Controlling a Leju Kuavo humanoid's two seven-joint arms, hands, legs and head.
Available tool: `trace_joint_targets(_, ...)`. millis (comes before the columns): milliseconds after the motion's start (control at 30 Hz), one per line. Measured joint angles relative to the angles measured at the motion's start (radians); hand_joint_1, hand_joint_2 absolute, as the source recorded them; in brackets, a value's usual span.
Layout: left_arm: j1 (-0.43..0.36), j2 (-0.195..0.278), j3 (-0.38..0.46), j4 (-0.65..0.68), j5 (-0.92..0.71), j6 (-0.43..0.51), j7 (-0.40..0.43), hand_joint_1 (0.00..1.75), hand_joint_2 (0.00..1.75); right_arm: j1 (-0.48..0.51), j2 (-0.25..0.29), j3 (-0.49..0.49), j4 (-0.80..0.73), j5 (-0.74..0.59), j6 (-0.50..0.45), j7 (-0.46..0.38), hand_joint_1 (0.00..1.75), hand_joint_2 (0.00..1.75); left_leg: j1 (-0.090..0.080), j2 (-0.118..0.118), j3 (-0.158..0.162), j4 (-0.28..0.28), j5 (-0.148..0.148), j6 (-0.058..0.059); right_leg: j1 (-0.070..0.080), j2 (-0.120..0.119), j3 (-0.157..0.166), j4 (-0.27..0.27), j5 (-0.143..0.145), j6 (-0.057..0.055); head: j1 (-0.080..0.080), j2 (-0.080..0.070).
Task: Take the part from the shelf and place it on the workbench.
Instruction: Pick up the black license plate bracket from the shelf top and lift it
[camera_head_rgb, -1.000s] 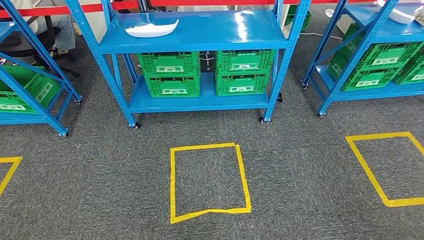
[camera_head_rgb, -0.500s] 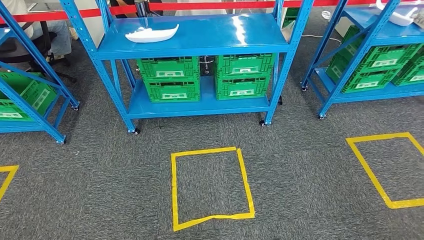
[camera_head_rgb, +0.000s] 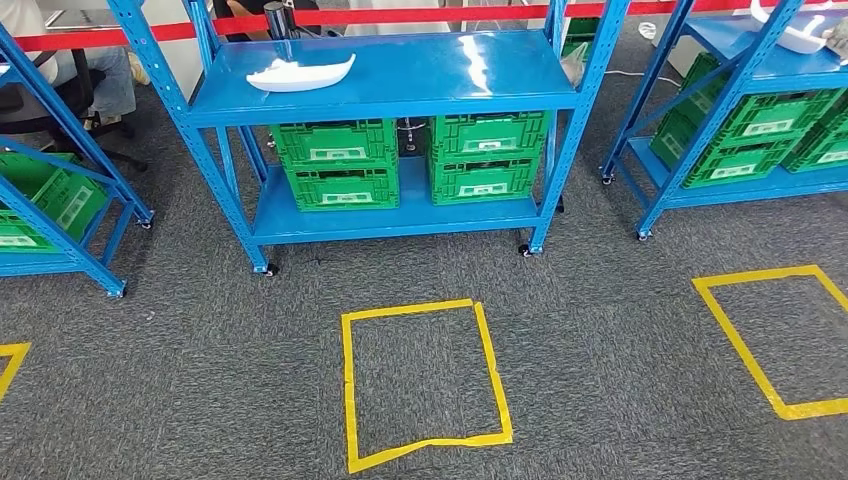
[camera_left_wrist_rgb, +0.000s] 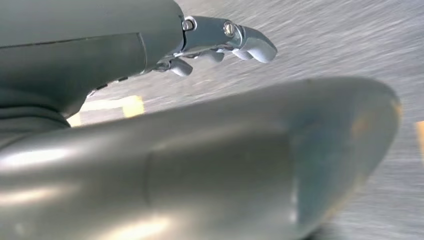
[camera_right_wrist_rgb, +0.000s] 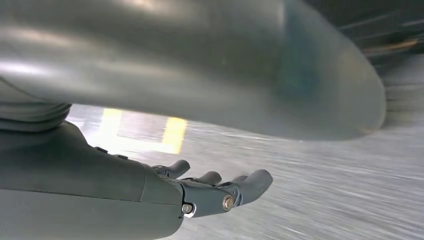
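Observation:
A white curved part (camera_head_rgb: 300, 73) lies on the top board of the blue shelf (camera_head_rgb: 480, 65) straight ahead, toward its left end. My left hand (camera_left_wrist_rgb: 220, 42) hangs over grey carpet with its fingers stretched out and nothing in it. My right hand (camera_right_wrist_rgb: 220, 190) also hangs over the carpet, fingers extended and apart, holding nothing. Both hands are far from the shelf.
Green crates (camera_head_rgb: 340, 160) fill the shelf's lower level. A yellow tape rectangle (camera_head_rgb: 425, 385) marks the carpet before the shelf, another (camera_head_rgb: 770, 340) at right. More blue shelves stand left (camera_head_rgb: 60, 190) and right (camera_head_rgb: 740, 110); the right one carries a white part (camera_head_rgb: 795, 30). A seated person (camera_head_rgb: 90, 60) is behind.
The whole view has shifted: the shelf and tape rectangle sit slightly lower and more of the shelf top shows, so the camera has moved. The white part stays where it lay.

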Motion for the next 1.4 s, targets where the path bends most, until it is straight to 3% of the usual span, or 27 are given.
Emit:
trace_joint_targets(67, 0.055, -0.002, 0.000, 0.066, 0.000, 0.000, 0.001, 0.00, 0.00, -0.055, 0.002, 0.000, -0.067, 0.000, 0.000, 0.000, 0.00, 0.00, -0.001, -0.002, -0.002, 0.023, -0.017, -0.011, -0.007, 0.017, 0.012, -0.013, 0.005, -0.007, -0.003, 0.000)
trace_joint_targets(100, 0.080, -0.002, 0.000, 0.101, 0.000, 0.000, 0.001, 0.00, 0.00, -0.081, 0.002, 0.000, -0.102, 0.000, 0.000, 0.000, 0.00, 0.00, 0.000, -0.009, -0.018, 0.061, -0.038, -0.017, -0.012, 0.025, 0.019, -0.019, 0.007, -0.010, -0.005, 0.000)
trace_joint_targets(167, 0.126, 0.002, 0.000, 0.167, 0.000, 0.000, 0.001, 0.00, 0.00, -0.128, 0.002, 0.000, -0.162, 0.000, 0.000, 0.000, 0.00, 0.00, 0.007, -0.021, -0.083, 0.184, -0.095, -0.026, -0.014, 0.043, 0.023, -0.020, 0.004, -0.014, -0.008, 0.000)
trace_joint_targets(200, 0.145, 0.005, 0.000, 0.192, 0.000, 0.000, 0.002, 0.00, 0.00, -0.145, 0.002, -0.001, -0.185, 0.000, 0.000, 0.000, 0.00, 0.00, 0.010, -0.022, -0.116, 0.239, -0.113, -0.030, -0.015, 0.055, 0.025, -0.019, 0.001, -0.014, -0.008, 0.000)
trace_joint_targets(233, 0.160, 0.007, 0.000, 0.211, 0.000, 0.000, 0.002, 0.00, 0.00, -0.156, 0.002, -0.001, -0.202, 0.000, 0.000, 0.000, 0.00, 0.00, 0.013, -0.023, -0.137, 0.265, -0.110, -0.034, -0.017, 0.067, 0.028, -0.019, -0.002, -0.013, -0.008, 0.000)
trace_joint_targets(267, 0.168, 0.009, 0.000, 0.222, 0.000, 0.000, 0.002, 0.00, 0.00, -0.161, 0.002, -0.001, -0.213, 0.000, 0.000, 0.001, 0.00, 0.00, 0.015, -0.024, -0.140, 0.253, -0.087, -0.036, -0.019, 0.077, 0.033, -0.019, -0.005, -0.010, -0.008, 0.000)
trace_joint_targets(300, 0.166, 0.010, 0.000, 0.224, 0.000, 0.000, 0.001, 0.00, 0.00, -0.158, 0.002, -0.001, -0.216, 0.000, 0.000, 0.001, 0.00, 0.00, 0.017, -0.027, -0.123, 0.203, -0.046, -0.039, -0.021, 0.085, 0.040, -0.019, -0.010, -0.005, -0.008, 0.000)
trace_joint_targets(367, 0.141, 0.010, 0.000, 0.207, 0.000, 0.000, 0.000, 0.00, 0.00, -0.134, 0.002, -0.001, -0.203, 0.000, 0.000, 0.003, 0.00, 0.00, 0.021, -0.048, -0.065, 0.068, 0.028, -0.041, -0.024, 0.092, 0.050, -0.018, -0.021, 0.006, -0.008, 0.000)
trace_joint_targets(400, 0.119, 0.009, 0.000, 0.189, 0.000, 0.000, -0.001, 0.00, 0.00, -0.114, 0.002, -0.001, -0.186, 0.000, 0.000, 0.004, 0.00, 0.00, 0.022, -0.055, -0.043, 0.024, 0.046, -0.037, -0.024, 0.093, 0.052, -0.018, -0.026, 0.011, -0.008, 0.000)
trace_joint_targets(500, 0.039, 0.004, 0.000, 0.103, 0.000, 0.000, -0.003, 0.00, 0.00, -0.037, 0.003, -0.001, -0.104, 0.000, 0.000, 0.004, 0.00, 0.00, 0.016, -0.051, -0.031, 0.003, 0.047, -0.014, -0.024, 0.097, 0.053, -0.022, -0.033, 0.028, -0.005, 0.000)
trace_joint_targets(567, -0.017, 0.001, 0.000, 0.033, 0.000, 0.000, -0.004, 0.00, 0.00, 0.022, 0.004, -0.001, -0.039, 0.000, 0.000, 0.005, 0.00, 0.00, 0.017, -0.047, -0.029, -0.002, 0.046, 0.000, -0.025, 0.078, 0.047, -0.002, -0.045, 0.038, -0.002, 0.000)
trace_joint_targets(633, -0.067, 0.000, 0.000, -0.036, 0.000, 0.000, -0.005, 0.00, 0.00, 0.074, 0.004, -0.001, 0.027, 0.000, 0.000, 0.005, 0.00, 0.00, 0.018, -0.046, -0.027, -0.006, 0.045, 0.010, -0.025, 0.042, -0.004, 0.095, -0.094, 0.045, 0.001, 0.000)
trace_joint_targets(700, -0.107, 0.002, 0.000, -0.094, 0.000, 0.000, -0.005, 0.00, 0.00, 0.114, 0.004, -0.001, 0.086, 0.000, 0.000, 0.005, 0.00, 0.00, 0.016, -0.045, -0.027, -0.004, 0.042, 0.014, -0.024, 0.023, -0.086, 0.233, -0.147, 0.047, 0.004, 0.000)
trace_joint_targets(733, -0.120, 0.002, 0.000, -0.114, 0.000, 0.000, -0.005, 0.00, 0.00, 0.129, 0.003, -0.001, 0.107, 0.000, 0.000, 0.005, 0.00, 0.00, 0.015, -0.045, -0.026, -0.004, 0.040, 0.015, -0.023, 0.022, -0.113, 0.272, -0.152, 0.047, 0.004, 0.000)
trace_joint_targets(767, -0.127, 0.003, 0.000, -0.127, 0.000, 0.000, -0.005, 0.00, 0.00, 0.139, 0.003, -0.001, 0.121, 0.000, 0.000, 0.005, 0.00, 0.00, 0.015, -0.046, -0.025, -0.003, 0.037, 0.014, -0.023, 0.021, -0.121, 0.273, -0.136, 0.045, 0.004, 0.000)
trace_joint_targets(800, -0.128, 0.003, 0.000, -0.132, 0.000, 0.000, -0.005, 0.00, 0.00, 0.141, 0.003, -0.001, 0.126, 0.000, 0.000, 0.005, 0.00, 0.00, 0.015, -0.045, -0.022, -0.002, 0.035, 0.013, -0.022, 0.020, -0.107, 0.234, -0.104, 0.042, 0.004, 0.000)
trace_joint_targets(867, -0.109, 0.003, 0.000, -0.120, 0.000, 0.000, -0.004, 0.00, 0.00, 0.120, 0.002, -0.001, 0.117, 0.000, 0.000, 0.003, 0.00, 0.00, 0.013, -0.038, -0.015, -0.003, 0.028, 0.008, -0.018, 0.011, -0.040, 0.092, -0.030, 0.032, 0.004, 0.000)
trace_joint_targets(933, -0.069, 0.002, 0.000, -0.079, 0.000, 0.000, -0.002, 0.00, 0.00, 0.073, 0.002, -0.001, 0.079, 0.000, 0.000, 0.001, 0.00, 0.00, 0.011, -0.026, -0.010, -0.004, 0.019, -0.001, -0.013, 0.001, 0.005, 0.004, 0.001, 0.024, 0.004, 0.000)
trace_joint_targets(1033, 0.011, 0.000, 0.000, 0.013, 0.000, 0.000, 0.001, 0.00, 0.00, -0.011, 0.004, -0.001, -0.009, 0.000, 0.000, 0.000, 0.00, 0.00, 0.012, -0.016, 0.001, -0.008, 0.013, -0.015, -0.013, 0.008, 0.011, -0.009, 0.003, 0.013, 0.003, 0.000)
trace_joint_targets(1100, 0.064, -0.001, 0.000, 0.078, 0.000, 0.000, 0.002, 0.00, 0.00, -0.064, 0.004, -0.001, -0.076, 0.000, 0.000, 0.000, 0.00, 0.00, 0.012, -0.019, -0.008, 0.023, -0.008, -0.025, -0.018, 0.016, 0.016, -0.015, 0.005, 0.003, 0.001, 0.000)
trace_joint_targets(1133, 0.089, 0.000, 0.000, 0.111, 0.000, 0.000, 0.002, 0.00, 0.00, -0.088, 0.005, -0.001, -0.109, 0.000, 0.000, 0.000, 0.00, 0.00, 0.013, -0.023, -0.028, 0.068, -0.033, -0.029, -0.020, 0.020, 0.019, -0.017, 0.006, -0.001, -0.001, 0.000)
trace_joint_targets(1200, 0.131, 0.004, 0.000, 0.172, 0.000, 0.000, 0.002, 0.00, 0.00, -0.130, 0.004, -0.001, -0.164, 0.000, 0.000, 0.000, 0.00, 0.00, 0.014, -0.025, -0.099, 0.198, -0.093, -0.035, -0.020, 0.031, 0.020, -0.016, 0.003, -0.006, -0.003, 0.000)
trace_joint_targets(1233, 0.148, 0.006, 0.000, 0.197, 0.000, 0.000, 0.002, 0.00, 0.00, -0.145, 0.004, -0.001, -0.187, 0.000, 0.000, 0.000, 0.00, 0.00, 0.014, -0.025, -0.130, 0.251, -0.108, -0.037, -0.019, 0.037, 0.021, -0.016, 0.002, -0.007, -0.003, 0.000)
trace_joint_targets(1267, 0.160, 0.008, 0.000, 0.215, 0.000, 0.000, 0.002, 0.00, 0.00, -0.156, 0.004, -0.001, -0.204, 0.000, 0.000, 0.000, 0.00, 0.00, 0.014, -0.025, -0.147, 0.272, -0.103, -0.038, -0.020, 0.043, 0.023, -0.015, 0.000, -0.007, -0.003, 0.000)
trace_joint_targets(1300, 0.167, 0.009, 0.000, 0.226, 0.000, 0.000, 0.002, 0.00, 0.00, -0.159, 0.004, -0.001, -0.214, 0.000, 0.000, 0.000, 0.00, 0.00, 0.015, -0.025, -0.144, 0.253, -0.079, -0.038, -0.020, 0.049, 0.026, -0.015, -0.002, -0.006, -0.003, 0.000)
trace_joint_targets(1400, 0.140, 0.010, 0.000, 0.205, 0.000, 0.000, 0.000, 0.00, 0.00, -0.129, 0.004, -0.001, -0.200, 0.000, 0.000, 0.003, 0.00, 0.00, 0.014, -0.025, -0.060, 0.059, 0.027, -0.029, -0.019, 0.051, 0.038, -0.015, -0.013, 0.004, -0.002, 0.000)
